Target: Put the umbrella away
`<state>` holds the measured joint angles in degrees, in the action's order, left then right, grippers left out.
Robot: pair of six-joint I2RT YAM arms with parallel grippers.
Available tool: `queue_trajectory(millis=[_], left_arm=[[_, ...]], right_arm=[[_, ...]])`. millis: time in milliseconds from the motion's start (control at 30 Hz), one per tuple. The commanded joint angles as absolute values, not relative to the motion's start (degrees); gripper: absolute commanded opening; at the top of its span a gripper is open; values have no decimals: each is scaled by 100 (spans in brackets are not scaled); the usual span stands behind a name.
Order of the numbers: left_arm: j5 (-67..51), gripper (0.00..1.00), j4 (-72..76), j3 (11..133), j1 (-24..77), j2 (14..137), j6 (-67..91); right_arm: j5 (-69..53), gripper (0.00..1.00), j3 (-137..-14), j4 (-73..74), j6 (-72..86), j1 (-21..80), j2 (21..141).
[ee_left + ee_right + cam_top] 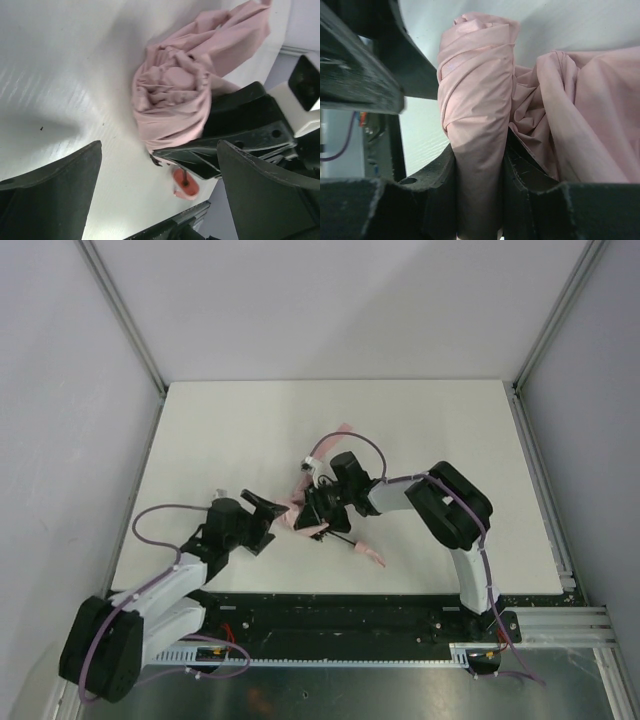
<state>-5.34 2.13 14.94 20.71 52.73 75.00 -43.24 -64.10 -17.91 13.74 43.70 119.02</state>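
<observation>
Top external: your two arms meet at the middle of the white table [250,420], and the umbrella [296,508] lies between them, just in front of the arm bases. It is mostly bunched into a pale pink bundle. One loose flap of fabric [345,430] trails away toward the far side. The thin dark shaft [343,539] sticks out toward the near edge and ends in the small pink handle [372,556], which rests on the table.

Your right gripper [480,170] is clamped on the umbrella. In the right wrist view both black fingers [436,175] press a twisted roll of pink fabric from either side, and the roll stands up out of the jaws. More loose fabric hangs to its right.

Your left gripper [275,520] has its jaws spread wide and grips nothing. In the left wrist view its two dark fingers [55,190] frame the bottom corners. The rolled end of the bundle sits ahead of them on the table, apart from both pads. The right gripper's black fingers show beside the bundle there, touching its right side. Can't tell whether the loop strap is showing.
</observation>
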Motion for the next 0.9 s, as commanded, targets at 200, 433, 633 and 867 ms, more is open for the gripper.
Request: queue_trajectory(millis=[200, 433, 633, 867], left_arm=[[-641, 99, 1424, 1415, 2248, 6645, 8327], [-346, 94, 1701, 1624, 2479, 7413, 8462], [75, 67, 1760, 1463, 2565, 7548, 8189], [345, 21, 1777, 1376, 2562, 7463, 7739]], right_arm=[[-5171, 0, -6033, -915, 2380, 4153, 12795], [-5342, 0, -6053, -1082, 2530, 4115, 12751], [-5457, 0, -6173, -964, 2501, 4102, 12562], [-5435, 0, -6325, -926, 2548, 4130, 12397]])
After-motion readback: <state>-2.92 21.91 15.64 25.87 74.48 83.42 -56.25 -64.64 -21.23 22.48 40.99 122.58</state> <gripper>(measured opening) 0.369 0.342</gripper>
